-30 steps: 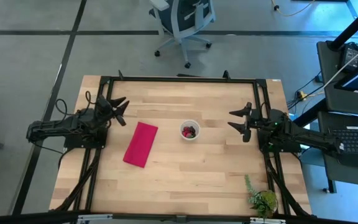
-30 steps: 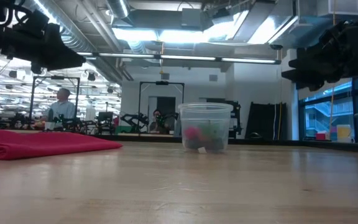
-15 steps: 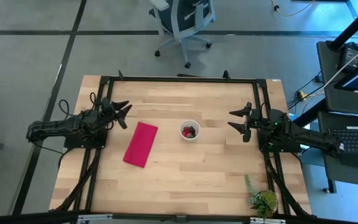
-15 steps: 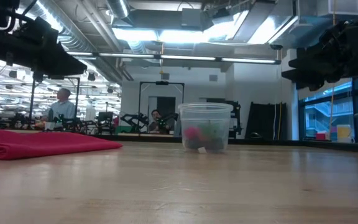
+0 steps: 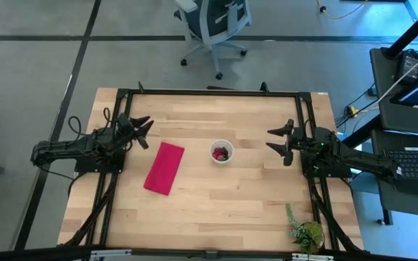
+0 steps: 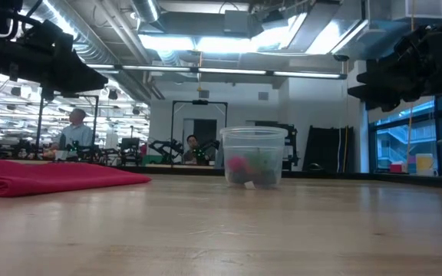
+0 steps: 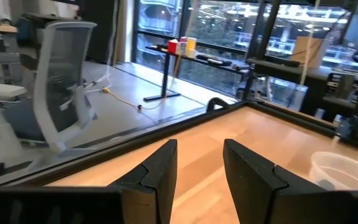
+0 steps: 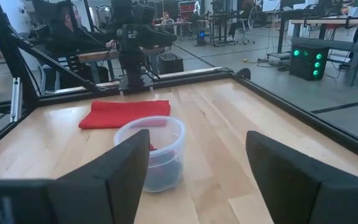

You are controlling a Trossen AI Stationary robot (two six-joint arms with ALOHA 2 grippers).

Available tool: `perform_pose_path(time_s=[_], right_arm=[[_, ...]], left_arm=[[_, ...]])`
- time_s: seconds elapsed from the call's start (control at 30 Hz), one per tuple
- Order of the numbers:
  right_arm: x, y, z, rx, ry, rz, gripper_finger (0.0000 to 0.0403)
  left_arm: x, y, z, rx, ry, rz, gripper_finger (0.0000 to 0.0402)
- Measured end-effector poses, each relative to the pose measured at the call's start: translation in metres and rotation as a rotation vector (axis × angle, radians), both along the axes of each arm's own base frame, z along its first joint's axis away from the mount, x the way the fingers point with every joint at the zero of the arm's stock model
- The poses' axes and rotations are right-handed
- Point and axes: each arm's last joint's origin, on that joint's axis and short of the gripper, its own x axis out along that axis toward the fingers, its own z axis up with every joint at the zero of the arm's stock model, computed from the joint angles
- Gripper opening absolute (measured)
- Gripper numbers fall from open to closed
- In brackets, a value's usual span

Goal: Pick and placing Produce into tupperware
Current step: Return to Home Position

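Note:
The tupperware (image 5: pixel 221 151) is a small clear round cup standing upright on its base at the table's middle; it also shows in the low view (image 6: pixel 253 156) and the right wrist view (image 8: pixel 151 152). The produce (image 5: pixel 222 153), dark red and brighter red fruits, lies inside it. My left gripper (image 5: pixel 141 131) is open, raised above the table near its left side, left of the magenta cloth. My right gripper (image 5: pixel 278 142) is open, raised near the table's right side, its fingers pointing toward the cup.
A folded magenta cloth (image 5: pixel 164 167) lies flat left of the cup. A green leafy plant (image 5: pixel 305 232) sits at the table's near right corner. A black frame (image 5: pixel 209 92) runs along the table's edges. An office chair (image 5: pixel 212 25) stands beyond the far edge.
My left gripper has sunk a little. The cup and its fruits have not moved.

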Motion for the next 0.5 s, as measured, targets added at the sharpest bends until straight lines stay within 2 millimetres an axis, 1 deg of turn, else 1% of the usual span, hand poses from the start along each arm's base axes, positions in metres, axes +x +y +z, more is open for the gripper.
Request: perform_pose_path(time_s=[0.23, 0.37, 0.5], right_arm=[[0.0003, 0.0000, -0.0003, -0.047, 0.013, 0.002, 0.0267], [0.0003, 0.0000, -0.0003, -0.040, 0.012, 0.002, 0.0267], [0.0002, 0.0000, -0.0003, 0.009, 0.002, 0.001, 0.0267]], left_arm=[[-0.0004, 0.0004, -0.0001, 0.002, 0.003, 0.018, 0.0124], [-0.0004, 0.0004, -0.0001, 0.002, 0.003, 0.019, 0.0124], [-0.0004, 0.0004, -0.0001, 0.003, 0.003, 0.019, 0.0124]])
